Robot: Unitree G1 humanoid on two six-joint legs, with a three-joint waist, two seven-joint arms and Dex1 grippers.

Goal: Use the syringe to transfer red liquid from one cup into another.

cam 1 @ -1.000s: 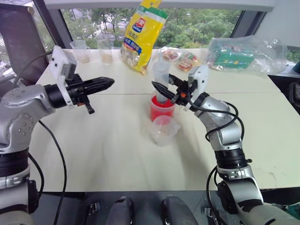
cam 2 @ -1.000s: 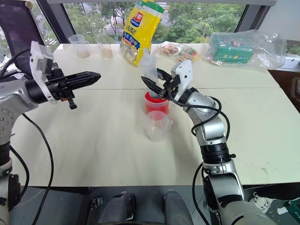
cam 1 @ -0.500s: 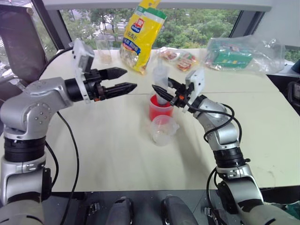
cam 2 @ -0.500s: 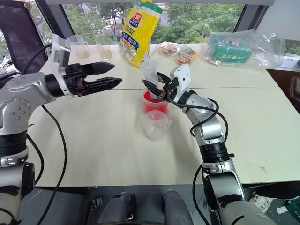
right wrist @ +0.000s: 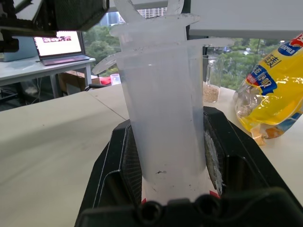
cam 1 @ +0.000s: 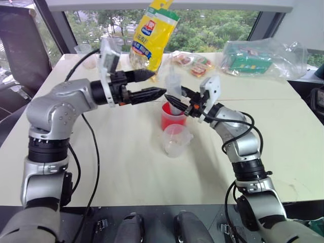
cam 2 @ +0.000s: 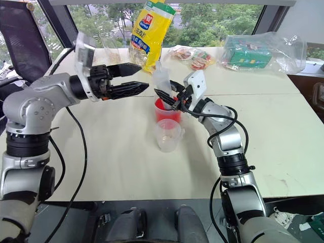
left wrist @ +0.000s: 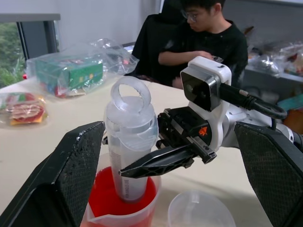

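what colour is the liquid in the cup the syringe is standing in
Bright red. The liquid around the syringe shows best in the left wrist view.

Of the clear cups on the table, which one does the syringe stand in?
The lipped cup of red liquid holds the syringe, unlike the handled cup in front or the far beige-tinted cups.

Left arm reaches across toward three o'clock, forearm roughly level; its black two-fingered left gripper point(cam 1: 150, 84) has the fingers spread wide, tips just short of the right gripper, holding nothing. Right arm rises from five o'clock, elbow bent, wrist angled toward ten o'clock; the black two-fingered right gripper point(cam 1: 176, 96) is clamped around the large clear plastic syringe point(left wrist: 130, 142), which stands upright.
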